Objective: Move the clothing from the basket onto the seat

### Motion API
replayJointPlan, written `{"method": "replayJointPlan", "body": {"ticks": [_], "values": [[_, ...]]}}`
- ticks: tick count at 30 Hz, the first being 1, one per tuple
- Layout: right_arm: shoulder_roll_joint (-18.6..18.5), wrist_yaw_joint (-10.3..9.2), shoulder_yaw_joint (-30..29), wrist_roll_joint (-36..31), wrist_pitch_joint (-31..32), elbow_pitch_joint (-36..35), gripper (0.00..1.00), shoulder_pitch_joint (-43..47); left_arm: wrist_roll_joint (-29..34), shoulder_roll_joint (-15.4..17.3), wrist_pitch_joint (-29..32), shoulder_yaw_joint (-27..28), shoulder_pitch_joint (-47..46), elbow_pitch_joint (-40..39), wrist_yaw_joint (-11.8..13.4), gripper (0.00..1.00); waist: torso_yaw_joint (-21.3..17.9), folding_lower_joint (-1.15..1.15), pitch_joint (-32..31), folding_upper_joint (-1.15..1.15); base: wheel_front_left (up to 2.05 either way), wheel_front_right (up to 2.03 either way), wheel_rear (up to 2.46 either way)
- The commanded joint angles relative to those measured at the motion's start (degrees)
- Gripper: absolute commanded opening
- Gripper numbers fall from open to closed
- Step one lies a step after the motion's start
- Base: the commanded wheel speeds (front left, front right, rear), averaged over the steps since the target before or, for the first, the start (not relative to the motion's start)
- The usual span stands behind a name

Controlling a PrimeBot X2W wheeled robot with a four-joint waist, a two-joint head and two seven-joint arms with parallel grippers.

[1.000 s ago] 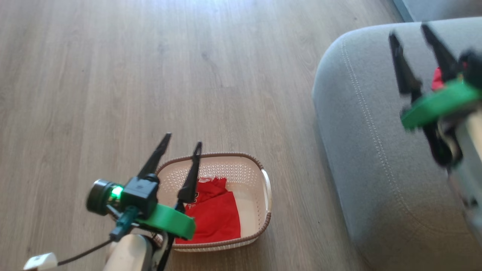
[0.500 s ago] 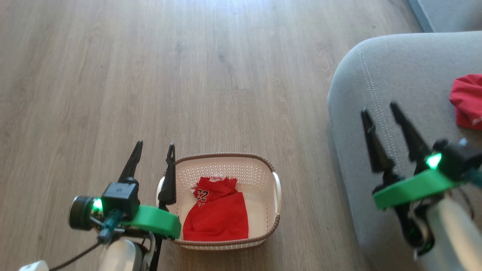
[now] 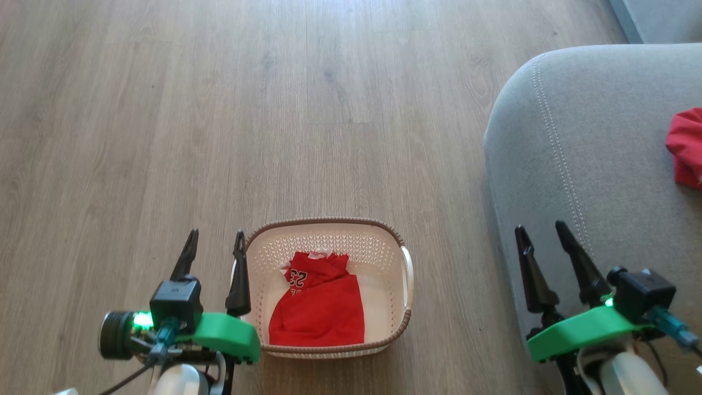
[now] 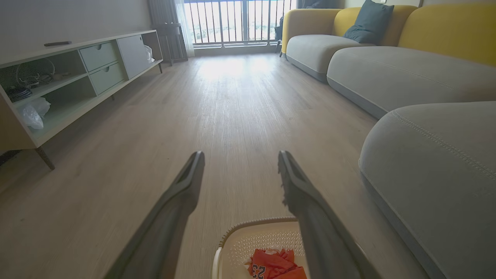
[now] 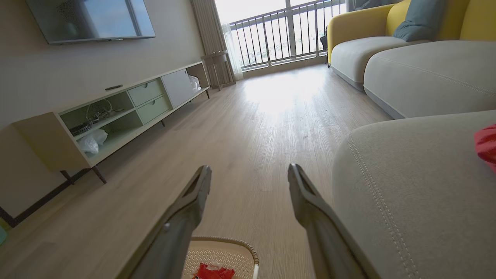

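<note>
Nearest the robot, the left gripper (image 3: 216,232) sits just left of the basket (image 3: 329,221). Its fingers are spread wide with nothing between them, and in the head view its inner finger runs right along the basket's left rim. The right gripper (image 3: 539,225) is well off to the basket's right, also spread wide and empty, over the near edge of the seat (image 3: 576,137).

The basket stands on the wood floor (image 3: 219,109). One piece of the clothing (image 3: 318,315) lies inside it, a red garment bunched toward the left and near side, with white-edged black numerals showing at its far end. The right side of the basket's perforated bottom is bare.

To the basket's right and a bit farther out is the seat, a big grey cushion with a pale stitched seam. A second red garment (image 3: 685,148) lies on top of it, well apart from the basket and cut off by the picture's edge.

Far beyond the basket, the wrist views show a long low cabinet (image 4: 77,73) on the left with a TV (image 5: 91,19) on the wall above it. On the right are more grey cushions with yellow backs (image 4: 445,27) and a blue pillow (image 4: 370,21), and at the very end a balcony railing (image 4: 236,21).
</note>
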Motion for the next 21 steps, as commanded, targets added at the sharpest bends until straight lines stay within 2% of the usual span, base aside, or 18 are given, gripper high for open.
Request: {"method": "replayJointPlan", "body": {"ticks": [1,21], "values": [[0.3,-0.01,0.9,-0.5,-0.5,-1.4,1.00,-0.3,-0.3,-0.1,-0.3,1.8,-0.7,-1.6,0.4,1.00,0.0,0.00,0.0,0.00,0.00,0.00,0.00],[0.4,-0.01,-0.4,-0.6,-0.5,-0.1,1.00,-0.4,-1.3,-0.1,-0.3,2.2,-0.3,-2.0,0.5,1.00,0.6,0.00,-0.1,0.00,0.00,0.00,0.00]]}}
